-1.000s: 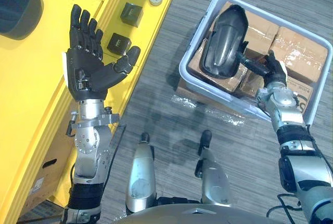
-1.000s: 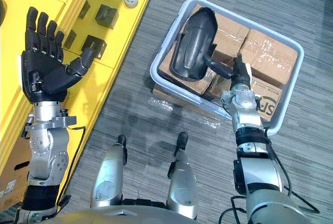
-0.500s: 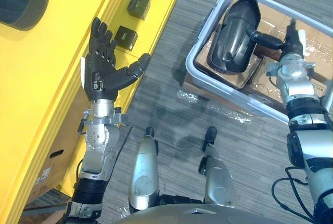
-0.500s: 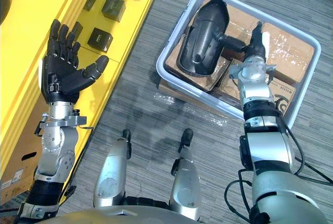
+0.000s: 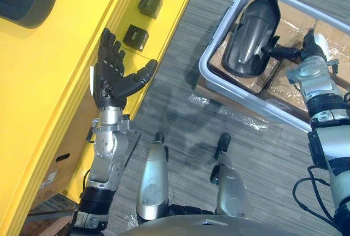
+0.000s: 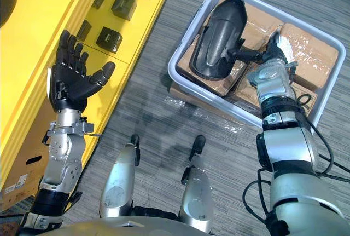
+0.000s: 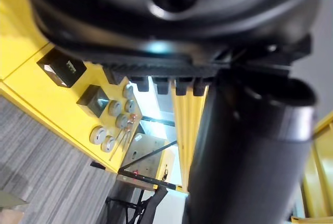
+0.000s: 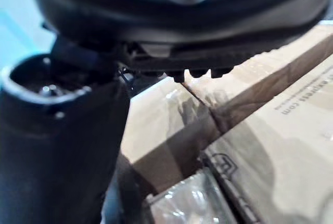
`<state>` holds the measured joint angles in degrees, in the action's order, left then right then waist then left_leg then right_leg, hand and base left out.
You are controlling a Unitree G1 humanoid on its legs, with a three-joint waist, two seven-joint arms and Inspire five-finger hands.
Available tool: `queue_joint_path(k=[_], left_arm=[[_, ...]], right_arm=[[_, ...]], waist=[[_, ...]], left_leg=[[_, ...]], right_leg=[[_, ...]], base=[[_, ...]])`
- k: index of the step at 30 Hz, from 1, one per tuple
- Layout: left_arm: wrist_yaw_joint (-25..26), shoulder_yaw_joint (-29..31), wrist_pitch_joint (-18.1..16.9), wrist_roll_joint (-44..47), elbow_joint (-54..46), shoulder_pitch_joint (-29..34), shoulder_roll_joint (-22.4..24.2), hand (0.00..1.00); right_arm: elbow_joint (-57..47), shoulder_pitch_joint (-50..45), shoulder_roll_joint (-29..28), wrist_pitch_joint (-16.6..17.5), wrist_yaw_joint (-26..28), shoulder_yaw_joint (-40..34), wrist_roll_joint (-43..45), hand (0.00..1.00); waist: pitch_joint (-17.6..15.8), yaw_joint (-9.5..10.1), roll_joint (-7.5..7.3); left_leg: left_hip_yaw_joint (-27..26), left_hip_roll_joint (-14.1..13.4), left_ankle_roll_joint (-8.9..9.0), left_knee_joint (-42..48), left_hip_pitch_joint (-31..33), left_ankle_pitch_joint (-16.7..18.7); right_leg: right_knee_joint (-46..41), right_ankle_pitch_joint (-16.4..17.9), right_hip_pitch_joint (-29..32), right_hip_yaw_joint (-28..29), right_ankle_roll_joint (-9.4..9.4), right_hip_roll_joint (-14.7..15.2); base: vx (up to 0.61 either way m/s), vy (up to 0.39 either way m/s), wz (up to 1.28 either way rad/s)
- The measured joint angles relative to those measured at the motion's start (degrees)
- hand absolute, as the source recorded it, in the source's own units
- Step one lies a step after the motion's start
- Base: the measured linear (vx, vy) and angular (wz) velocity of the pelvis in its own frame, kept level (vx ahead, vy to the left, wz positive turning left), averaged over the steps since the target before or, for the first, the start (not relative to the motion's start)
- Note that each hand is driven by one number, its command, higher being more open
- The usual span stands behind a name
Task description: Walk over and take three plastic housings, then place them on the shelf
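Over the bin's right half, your right hand (image 6: 273, 55) sits low above the cardboard boxes (image 6: 306, 50), reaching toward the plastic housing (image 6: 219, 36). Contact at the housing's right edge looks likely, but you cannot tell whether the hand is closed on it. Housing lies to the hand's left, on the boxes by the bin's (image 6: 213, 102) left wall, long axis running away from you. Right hand is much the nearer. Left hand (image 6: 71, 85) open, palm facing inward, beside the yellow shelf (image 6: 33, 22), well apart from the bin. A lift probably wants a hold across the short axis.
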<state>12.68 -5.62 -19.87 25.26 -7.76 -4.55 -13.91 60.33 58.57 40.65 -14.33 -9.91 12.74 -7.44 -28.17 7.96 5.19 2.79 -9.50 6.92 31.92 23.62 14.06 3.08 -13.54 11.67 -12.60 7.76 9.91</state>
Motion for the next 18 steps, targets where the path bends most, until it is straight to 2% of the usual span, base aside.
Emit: queue_joint_path(k=[4, 7, 13, 18], left_arm=[[0.2, -0.6, 0.0, 1.5, 1.6, -0.4, -0.1, 1.0], [0.3, -1.0, 0.0, 1.5, 2.9, -1.9, -0.1, 1.0], [0.1, -1.4, -0.1, 2.2, 3.5, -3.3, -0.6, 1.0], [-0.6, -1.4, -0.8, 3.7, 3.9, -3.2, -0.7, 1.0]], right_arm=[[2.5, 2.5, 0.4, 1.0, 1.7, 2.6, -5.0, 0.0], [4.3, 4.3, 2.6, 1.5, 1.1, 5.2, -8.2, 0.0], [5.4, 5.8, 4.2, 2.7, 0.4, 9.8, -14.4, 0.0], [6.5, 5.1, 4.1, 4.4, 0.4, 12.7, -14.9, 0.0]], waist=[[-0.1, 0.16, 1.17], [-0.1, 1.32, 1.81], [-0.1, 2.77, 1.82], [-0.1, 2.85, 1.83]], left_leg=[[0.2, 0.0, 0.05, -0.2, 0.0, -0.2], [0.3, 0.0, 0.14, -0.5, 0.3, -0.5], [1.1, 0.2, 0.68, -2.7, 1.3, -2.5], [1.7, 0.3, 0.79, -3.1, 1.6, -2.9]], right_leg=[[0.0, 0.0, 0.0, -0.2, 0.01, 0.0], [0.1, -0.1, 0.3, -0.4, -0.07, 0.0], [0.1, -0.3, 1.8, -1.5, -0.37, -0.1], [0.1, -0.3, 1.9, -2.2, -0.45, -0.1]], base=[[-0.03, 0.01, 0.01], [-0.04, 0.011, 0.04], [-0.03, -0.009, 0.06], [-0.02, 0.001, 0.06]])
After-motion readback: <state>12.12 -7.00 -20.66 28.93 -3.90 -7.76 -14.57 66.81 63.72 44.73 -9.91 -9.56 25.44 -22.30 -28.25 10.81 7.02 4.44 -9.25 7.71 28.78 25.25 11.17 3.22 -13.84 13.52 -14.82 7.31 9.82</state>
